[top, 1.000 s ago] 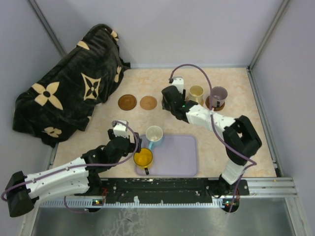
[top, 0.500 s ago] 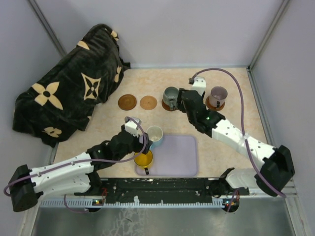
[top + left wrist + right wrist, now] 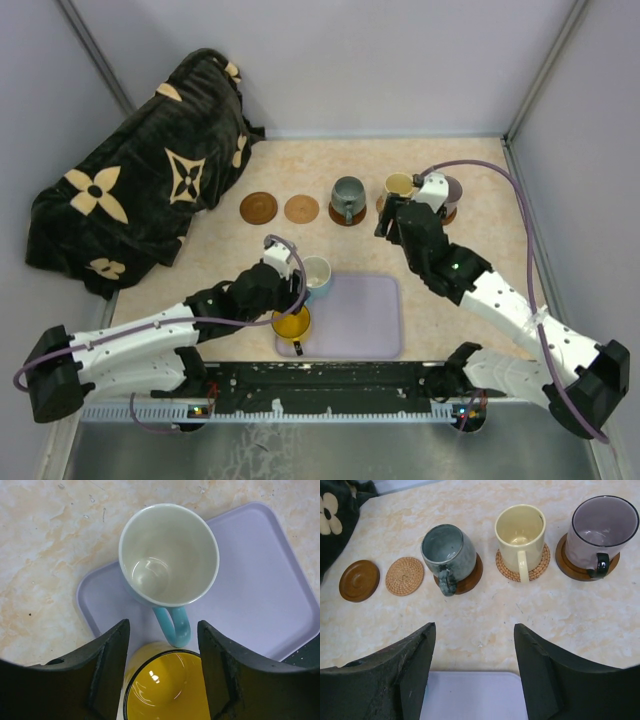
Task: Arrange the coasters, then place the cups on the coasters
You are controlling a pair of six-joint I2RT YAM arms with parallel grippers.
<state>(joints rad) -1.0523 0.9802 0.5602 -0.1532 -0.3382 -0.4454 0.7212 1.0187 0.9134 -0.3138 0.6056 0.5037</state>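
My left gripper (image 3: 162, 630) is partly open and holds nothing. Its jaws straddle the blue handle of the white cup (image 3: 169, 555), which stands beside the yellow cup (image 3: 167, 692) on the lavender tray (image 3: 260, 595). My right gripper (image 3: 474, 630) is open too, and empty.

Five coasters cross the upper half of the right wrist view. A bare dark coaster (image 3: 359, 580) and a bare woven coaster (image 3: 405, 576) lie at left. Three more sit under cups: the grey-green cup (image 3: 449, 552), the cream-yellow cup (image 3: 520, 530) and the purple cup (image 3: 602, 527). That makes five cups on the tabletop (image 3: 485, 615).

Both arms reach forward, left claw (image 3: 162, 645) and right claw (image 3: 472, 640) each parted and empty
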